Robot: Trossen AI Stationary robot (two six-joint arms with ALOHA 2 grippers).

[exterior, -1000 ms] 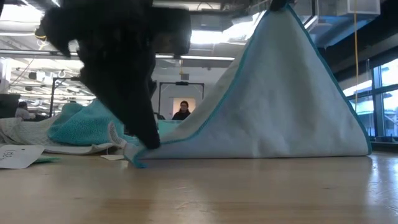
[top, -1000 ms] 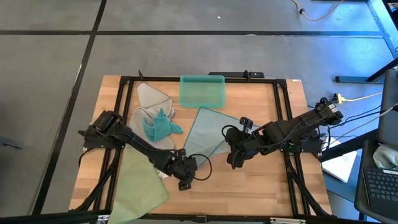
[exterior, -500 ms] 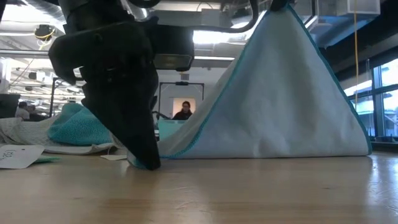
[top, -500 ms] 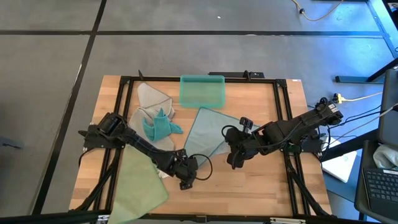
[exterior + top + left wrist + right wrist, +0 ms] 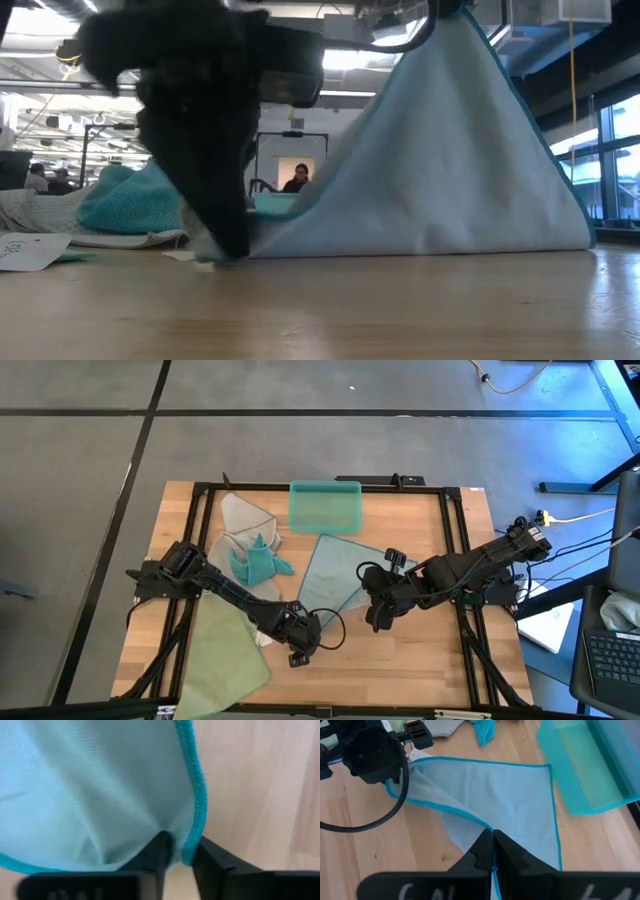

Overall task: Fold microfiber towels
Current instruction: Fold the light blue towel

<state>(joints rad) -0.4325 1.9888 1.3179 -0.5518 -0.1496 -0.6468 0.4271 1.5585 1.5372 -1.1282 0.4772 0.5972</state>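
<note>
1. The left gripper (image 5: pixel 179 851) sits low at the table's front centre, fingers pinched on the teal-hemmed near corner of the pale blue towel (image 5: pixel 335 572).
2. The right gripper (image 5: pixel 493 844) is clamped on the opposite hem of the same towel, holding it raised right of centre.
3. The pale blue towel therefore spans between both grippers, with its far edge lying flat near the teal bin (image 5: pixel 324 506).
4. The low view shows the towel (image 5: pixel 450 170) rising as a tent from the wooden table (image 5: pixel 400 310); the high view shows it only as a flat shape.
5. In the low view the left gripper (image 5: pixel 225 245) is a dark blur that hides its grip point.
6. The pale green towel (image 5: pixel 225 660) runs off the table's front left edge; the teal towel (image 5: pixel 255 563) and grey towel (image 5: pixel 243 520) lie crumpled at the back left.
</note>
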